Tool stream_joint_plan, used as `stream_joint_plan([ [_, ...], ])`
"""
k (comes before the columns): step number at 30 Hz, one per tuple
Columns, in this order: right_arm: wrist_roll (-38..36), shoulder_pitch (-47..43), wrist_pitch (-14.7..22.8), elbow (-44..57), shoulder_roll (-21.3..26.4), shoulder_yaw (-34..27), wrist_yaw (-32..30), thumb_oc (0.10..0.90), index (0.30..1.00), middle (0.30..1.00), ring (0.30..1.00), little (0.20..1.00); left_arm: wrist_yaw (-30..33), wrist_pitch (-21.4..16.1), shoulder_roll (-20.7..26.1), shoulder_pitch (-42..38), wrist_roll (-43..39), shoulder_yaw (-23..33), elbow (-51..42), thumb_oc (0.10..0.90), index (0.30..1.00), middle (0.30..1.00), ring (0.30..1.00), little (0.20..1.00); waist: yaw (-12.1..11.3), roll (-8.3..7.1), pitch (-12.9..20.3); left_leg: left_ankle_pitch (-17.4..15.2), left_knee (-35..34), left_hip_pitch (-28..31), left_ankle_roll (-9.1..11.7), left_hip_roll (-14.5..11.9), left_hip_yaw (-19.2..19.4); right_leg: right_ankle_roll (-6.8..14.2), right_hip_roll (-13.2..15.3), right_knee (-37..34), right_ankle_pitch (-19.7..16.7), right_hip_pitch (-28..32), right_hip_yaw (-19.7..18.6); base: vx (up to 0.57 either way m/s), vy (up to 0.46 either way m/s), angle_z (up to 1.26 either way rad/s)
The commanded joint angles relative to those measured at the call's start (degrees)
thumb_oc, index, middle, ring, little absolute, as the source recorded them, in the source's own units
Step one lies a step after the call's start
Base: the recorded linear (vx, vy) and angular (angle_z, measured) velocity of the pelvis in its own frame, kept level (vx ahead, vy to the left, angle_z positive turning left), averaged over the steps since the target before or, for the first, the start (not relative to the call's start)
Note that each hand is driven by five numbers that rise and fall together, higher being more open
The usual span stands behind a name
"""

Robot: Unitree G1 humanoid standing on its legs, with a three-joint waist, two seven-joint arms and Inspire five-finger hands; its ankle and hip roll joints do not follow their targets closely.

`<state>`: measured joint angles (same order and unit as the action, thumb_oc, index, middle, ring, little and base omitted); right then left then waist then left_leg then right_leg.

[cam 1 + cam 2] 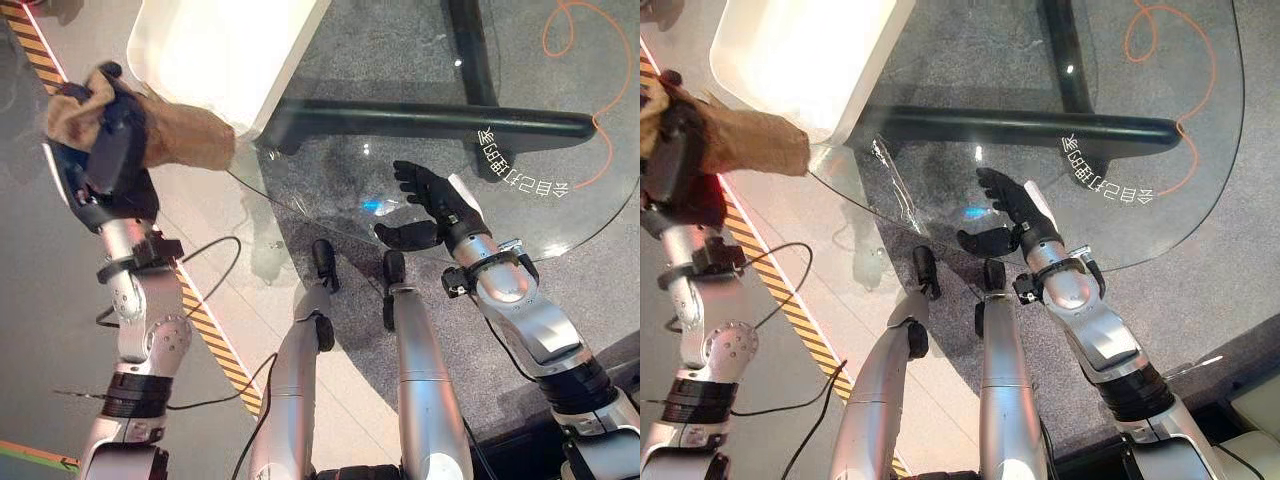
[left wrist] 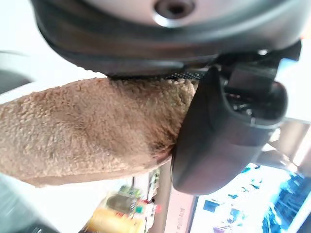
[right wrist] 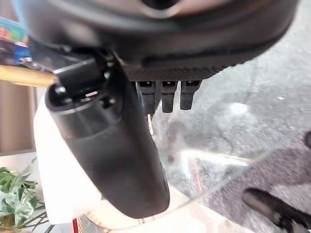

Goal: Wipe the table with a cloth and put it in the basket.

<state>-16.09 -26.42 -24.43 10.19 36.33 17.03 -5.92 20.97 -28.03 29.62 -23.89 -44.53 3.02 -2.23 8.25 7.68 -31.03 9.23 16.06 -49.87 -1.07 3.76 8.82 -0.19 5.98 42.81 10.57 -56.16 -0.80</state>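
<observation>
Cloth clamped in the left robot hand, hanging beside the white basket, off the glass counter; right robot hand relaxed, empty. Risk: release short of the rim drops it floorward.

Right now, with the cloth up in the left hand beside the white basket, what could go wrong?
1. The left hand clamps only one end of the brown cloth; the free end reaches the white basket's rim, so on release it could drape outside.
2. The basket's corner sits at the glass table's edge, so a nudge might shift it.
3. The right hand is open over the glass, probably harmless.
</observation>
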Motion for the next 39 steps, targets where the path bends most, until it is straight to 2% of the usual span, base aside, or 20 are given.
stream_joint_plan([
  [1,-2.8,-1.7,0.3,1.6,1.1,1.6,2.3,0.8,0.9,0.9,0.9,0.9,6.5,-4.7,4.0,-7.7,11.5,7.9,-2.1,0.1,0.3,0.3,0.3,0.2,2.1,3.48,1.2,-8.5,9.1,1.3,3.4,-0.9,-2.3,1.8,-1.2,-10.7,-5.9,2.6,-0.4,-0.01,-0.016,-0.03],
  [5,-4.6,-0.6,-0.7,-0.7,1.2,3.9,2.4,0.8,0.9,0.9,0.9,0.9,12.3,-2.5,7.3,-10.8,18.0,7.3,2.7,0.1,0.3,0.3,0.3,0.2,2.5,2.92,1.2,-8.2,8.2,2.8,3.7,-1.0,-2.1,1.6,-1.6,-11.4,-5.5,4.2,-0.2,-0.02,-0.038,-0.01],
  [8,-5.2,1.4,0.7,-3.0,1.0,4.9,2.6,0.8,0.9,0.9,0.9,0.9,14.5,-2.0,8.9,-12.6,21.3,6.6,5.9,0.1,0.3,0.3,0.3,0.2,3.0,2.31,1.2,-8.2,7.5,3.8,4.0,-1.2,-2.2,1.6,-1.9,-11.7,-5.1,5.3,-0.2,-0.02,-0.074,-0.02],
  [12,-4.8,3.6,2.3,-5.9,0.0,6.2,3.0,0.8,0.9,0.9,0.9,0.9,15.6,-1.3,9.7,-14.1,22.4,6.1,8.1,0.1,0.3,0.3,0.3,0.2,3.3,1.75,1.2,-8.1,6.3,5.3,4.4,-1.4,-2.3,1.6,-2.2,-12.3,-4.6,7.0,0.0,-0.02,-0.085,-0.04],
  [18,-4.6,7.8,6.4,-9.5,-1.4,7.8,4.5,0.8,0.9,0.9,0.9,0.9,18.4,2.0,11.5,-17.0,24.7,5.3,13.3,0.1,0.3,0.3,0.3,0.2,3.8,0.67,1.2,-8.3,5.7,7.8,5.2,-1.7,-3.3,1.0,-2.9,-11.6,-2.9,9.9,0.5,-0.04,-0.11,-0.01],
  [21,-4.3,8.5,8.2,-11.2,-1.0,9.3,4.7,0.8,0.9,0.9,0.9,0.9,19.1,2.9,13.2,-19.7,23.1,3.5,20.0,0.1,0.3,0.3,0.3,0.2,4.4,-0.49,1.2,-10.4,9.5,8.4,5.5,-1.8,-4.4,0.5,-2.3,-10.5,-2.1,11.0,0.2,-0.05,-0.069,0.01],
  [23,-4.7,8.5,8.3,-11.5,-0.7,9.4,4.6,0.8,0.9,0.9,0.9,0.9,18.4,3.2,13.9,-20.9,22.9,3.0,22.3,0.1,0.3,0.3,0.3,0.2,4.0,-1.06,1.2,-10.5,10.4,7.7,5.7,-1.7,-6.3,0.5,-2.3,-10.1,-1.8,11.3,0.0,0.03,-0.007,0.05],
  [25,-5.6,8.3,8.4,-11.9,-0.8,9.9,3.6,0.8,0.9,0.9,0.9,0.9,18.0,2.8,14.6,-21.3,22.2,2.7,24.1,0.1,0.3,0.3,0.3,0.2,2.4,-1.45,1.2,-5.2,3.1,8.2,6.7,-3.7,-9.8,0.8,-3.6,-9.9,-1.7,11.8,-0.1,0.1,0.117,0.03],
  [26,-6.1,8.3,9.1,-12.6,-0.6,10.3,3.4,0.8,0.9,0.9,0.9,0.9,17.6,1.4,15.3,-21.0,21.1,2.7,25.8,0.1,0.3,0.3,0.3,0.2,1.5,-1.81,1.2,-1.9,-1.7,8.5,7.6,-5.0,-12.2,1.1,-4.4,-10.1,-1.4,12.1,-0.4,0.14,0.169,-0.04],
  [28,-7.3,8.7,11.9,-13.9,0.1,10.4,4.1,0.8,0.9,0.9,0.9,0.9,16.9,-0.6,16.2,-20.7,21.0,2.8,28.5,0.1,0.3,0.3,0.3,0.2,0.9,-3.06,1.2,1.8,-5.1,6.8,8.4,-6.1,-14.6,1.4,-4.6,-11.7,-1.5,12.2,-1.1,0.15,0.201,-0.28],
  [31,-9.0,9.6,14.9,-14.9,-0.4,9.9,4.9,0.8,0.9,0.9,0.9,0.9,16.9,-2.5,17.1,-22.2,20.7,2.7,32.3,0.1,0.3,0.3,0.3,0.2,1.5,-4.14,1.2,0.4,-5.8,7.9,7.8,-5.8,-12.9,2.5,-3.5,-16.8,-3.0,14.5,-2.0,0.15,0.195,-0.36],
  [33,-9.6,8.9,15.7,-15.6,-0.4,10.1,5.3,0.8,0.9,0.9,0.9,0.9,17.5,-3.0,18.7,-25.4,20.7,1.1,35.7,0.1,0.3,0.3,0.3,0.2,2.1,-4.22,1.2,-0.7,-4.5,7.2,7.5,-5.2,-11.5,3.3,-2.5,-19.4,-4.8,14.2,-1.7,0.07,0.216,-0.28],
  [35,-9.4,8.7,15.8,-16.0,-0.5,10.1,5.8,0.8,0.9,0.9,0.9,0.9,17.8,-3.0,19.7,-27.2,20.5,-0.3,37.2,0.1,0.3,0.3,0.3,0.2,2.4,-4.15,1.2,-1.7,-3.8,7.4,7.3,-4.9,-10.6,3.9,-1.5,-20.8,-5.8,14.5,-1.7,0.09,0.218,-0.25],
  [39,-8.6,7.9,14.6,-15.8,-0.3,10.1,6.4,0.8,0.9,0.9,0.9,0.9,18.0,-3.2,22.0,-30.1,19.4,-2.8,39.4,0.1,0.3,0.3,0.3,0.2,2.8,-2.99,1.2,-2.9,-3.1,7.6,6.5,-3.9,-8.5,4.9,-0.6,-23.1,-8.6,13.8,-2.2,0.13,0.268,-0.16],
])
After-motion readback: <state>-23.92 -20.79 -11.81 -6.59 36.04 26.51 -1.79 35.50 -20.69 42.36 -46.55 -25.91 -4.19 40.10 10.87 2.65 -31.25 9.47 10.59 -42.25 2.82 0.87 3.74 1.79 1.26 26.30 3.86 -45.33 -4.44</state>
